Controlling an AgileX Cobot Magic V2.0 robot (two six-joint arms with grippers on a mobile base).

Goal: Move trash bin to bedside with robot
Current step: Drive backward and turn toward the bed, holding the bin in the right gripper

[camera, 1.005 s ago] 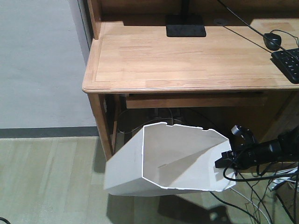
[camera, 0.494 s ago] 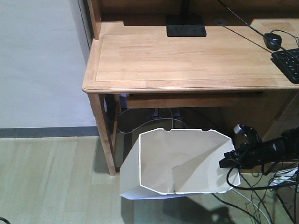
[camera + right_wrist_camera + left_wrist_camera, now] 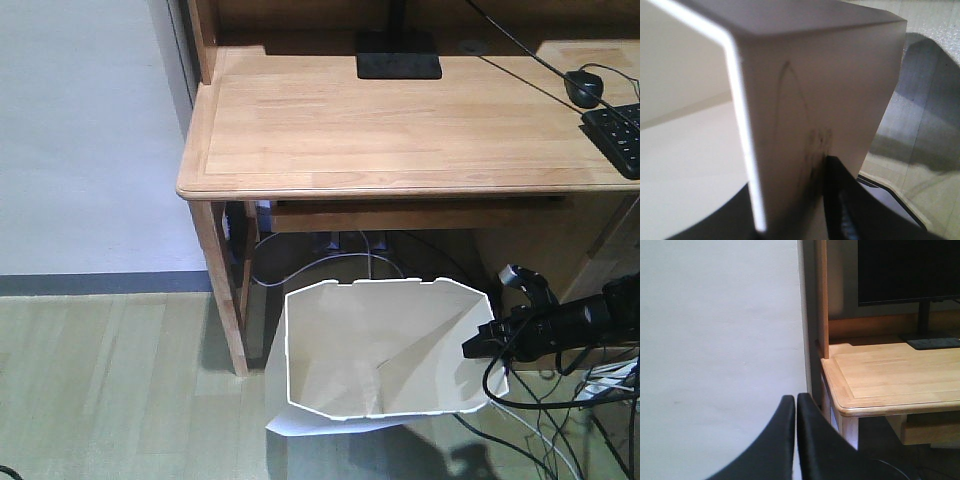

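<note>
The white trash bin hangs from my right gripper above the floor in front of the desk's left leg, with its angular rim facing up and its cream inside showing. My right gripper, on a slim black arm coming from the right, is shut on the bin's right wall at the rim. In the right wrist view the bin wall runs between the jaws of the right gripper, one finger inside and one outside. The left gripper is shut on nothing, up near the wall and the desk corner. The bedside is out of view.
A light wooden desk stands over the bin and carries a monitor base, a mouse and a keyboard. Loose cables lie on the floor at the right. A grey wall is to the left.
The bin has swung from a strong leftward tilt to nearly upright, its rim now facing up. My right gripper stayed shut on the right wall. Only the front view shows earlier moments.
</note>
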